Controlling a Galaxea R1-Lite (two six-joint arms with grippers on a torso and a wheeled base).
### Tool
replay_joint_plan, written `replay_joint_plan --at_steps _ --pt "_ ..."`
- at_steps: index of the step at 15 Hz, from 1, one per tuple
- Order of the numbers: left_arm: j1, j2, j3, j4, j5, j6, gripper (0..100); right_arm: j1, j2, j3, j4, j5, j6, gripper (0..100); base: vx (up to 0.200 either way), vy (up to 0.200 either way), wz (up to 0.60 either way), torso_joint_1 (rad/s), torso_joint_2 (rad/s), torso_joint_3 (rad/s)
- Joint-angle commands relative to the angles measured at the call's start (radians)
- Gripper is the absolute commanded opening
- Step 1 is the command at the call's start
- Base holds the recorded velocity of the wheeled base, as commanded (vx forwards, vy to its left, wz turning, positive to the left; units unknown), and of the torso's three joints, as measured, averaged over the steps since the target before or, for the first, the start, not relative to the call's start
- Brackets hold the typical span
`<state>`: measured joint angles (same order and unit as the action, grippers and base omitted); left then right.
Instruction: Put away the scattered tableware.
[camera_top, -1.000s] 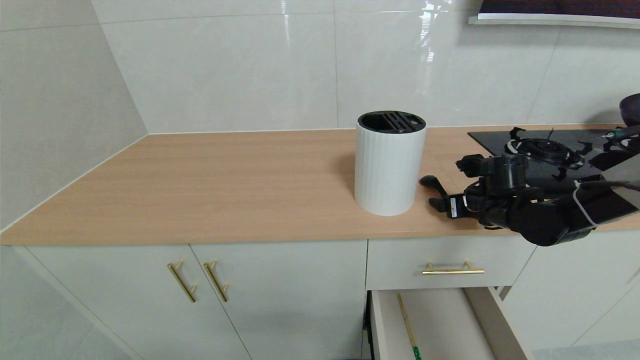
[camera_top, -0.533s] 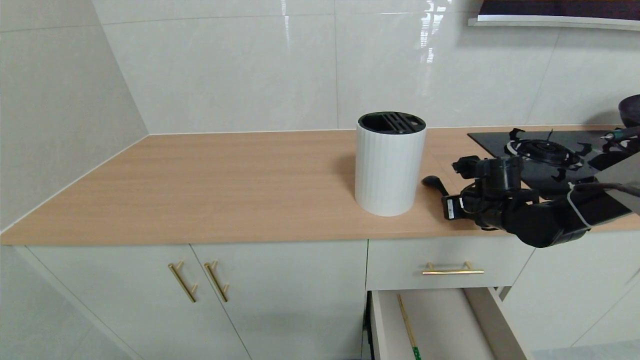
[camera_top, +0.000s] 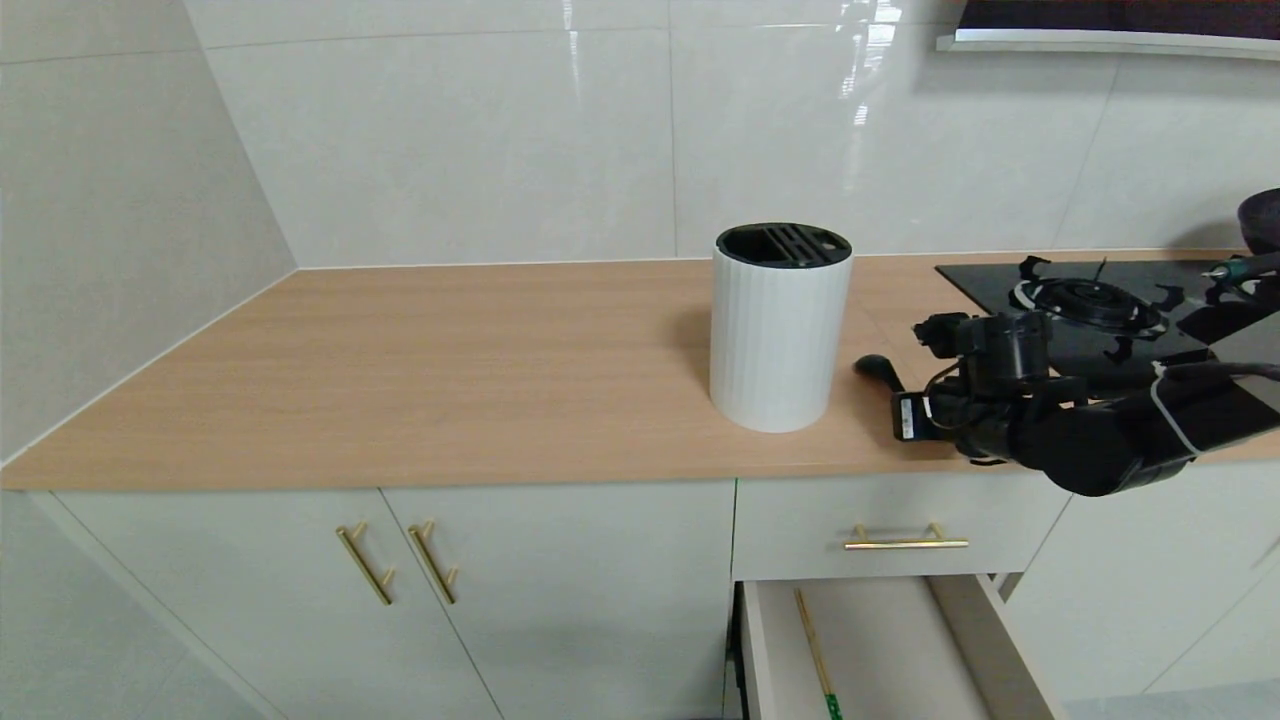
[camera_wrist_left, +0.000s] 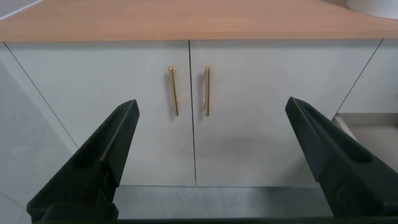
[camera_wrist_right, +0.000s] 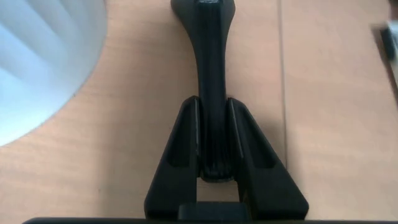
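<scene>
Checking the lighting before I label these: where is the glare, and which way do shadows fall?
Head view: bright vertical glare streaks on the glossy white wall tiles; the white ribbed cylindrical holder throws a soft shadow leftward on the wooden countertop. Right wrist view: the long black utensil clamped in the right hand shows no bright glare.

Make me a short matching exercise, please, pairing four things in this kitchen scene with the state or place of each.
Things:
1. white holder
2. black utensil
3. lower drawer
4. left hand

States:
A. pulled open
B. open, facing the cabinet doors
C. standing upright on the counter
D. clamped in the right hand

Pairs: 1-C, 2-D, 3-A, 4-B.
</scene>
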<state>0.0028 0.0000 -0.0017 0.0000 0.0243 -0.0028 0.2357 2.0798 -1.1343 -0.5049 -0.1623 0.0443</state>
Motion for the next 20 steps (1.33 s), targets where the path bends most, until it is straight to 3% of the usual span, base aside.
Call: replay_joint_plan --at_steps 1,6,13,20 --pt "0.000 0.002 0.000 0.000 0.000 0.000 100 -0.001 -0.138 0.051 0.009 -0.006 0.016 0 0.000 0.000 0.00 0.000 0.00 0.000" --pt "0.000 0.002 0.000 0.000 0.000 0.000 100 0.020 -0.428 0.231 0.175 0.003 0.137 0 0.000 0.000 0.00 0.000 0.00 0.000" --pt "0.000 0.002 0.000 0.000 0.000 0.000 100 0.083 -0.658 0.607 0.131 0.014 0.140 0 0.000 0.000 0.00 0.000 0.00 0.000" --pt "0.000 0.002 0.000 0.000 0.000 0.000 100 0.131 -0.619 0.720 0.063 0.015 0.137 0 0.000 0.000 0.00 0.000 0.00 0.000"
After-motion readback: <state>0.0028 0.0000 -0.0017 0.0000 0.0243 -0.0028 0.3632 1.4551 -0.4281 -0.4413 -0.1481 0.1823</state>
